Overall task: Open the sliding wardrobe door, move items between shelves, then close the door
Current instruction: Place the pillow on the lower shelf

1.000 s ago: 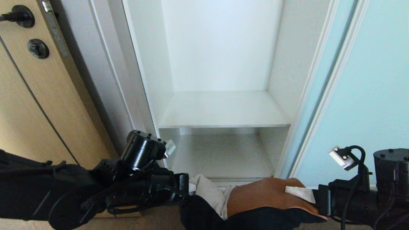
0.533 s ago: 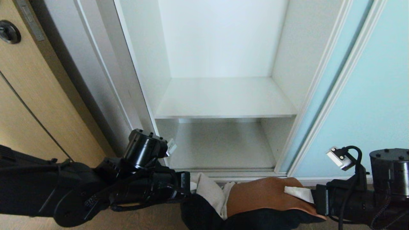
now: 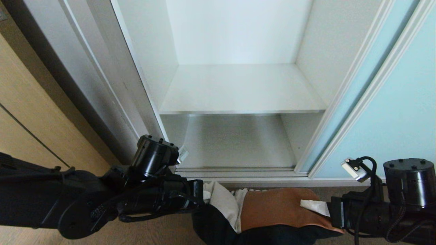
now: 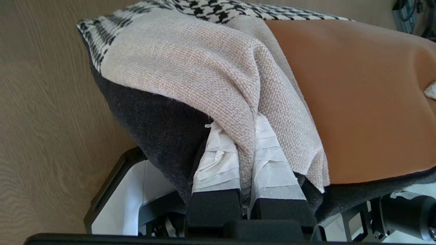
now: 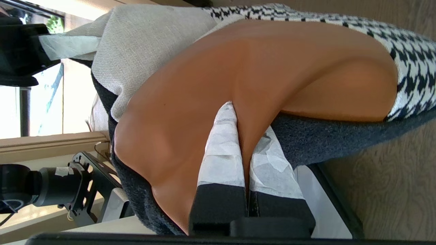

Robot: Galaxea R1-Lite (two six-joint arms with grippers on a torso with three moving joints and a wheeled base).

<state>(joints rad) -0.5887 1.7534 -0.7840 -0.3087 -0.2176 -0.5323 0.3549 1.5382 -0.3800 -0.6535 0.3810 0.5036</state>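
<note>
Both claws pinch the clothes bundle (image 3: 272, 212) at the bottom middle: left claw (image 3: 201, 194) on the pale cloth, right claw (image 3: 328, 211) on the brown piece. Keep them level and slide it onto a shelf (image 3: 238, 90) above.

Clothing bundle (image 3: 272, 217) low in front of open wardrobe, between left gripper (image 3: 201, 195) and right gripper (image 3: 328, 209); two shelves (image 3: 238, 92) stacked behind; sliding wardrobe door (image 3: 402, 102) at right; wooden door (image 3: 24, 119) left.

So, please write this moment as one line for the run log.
door: open | shelves: bare | left gripper: shut on clothes | right gripper: shut on clothes | clothes: outside wardrobe, held low
</note>
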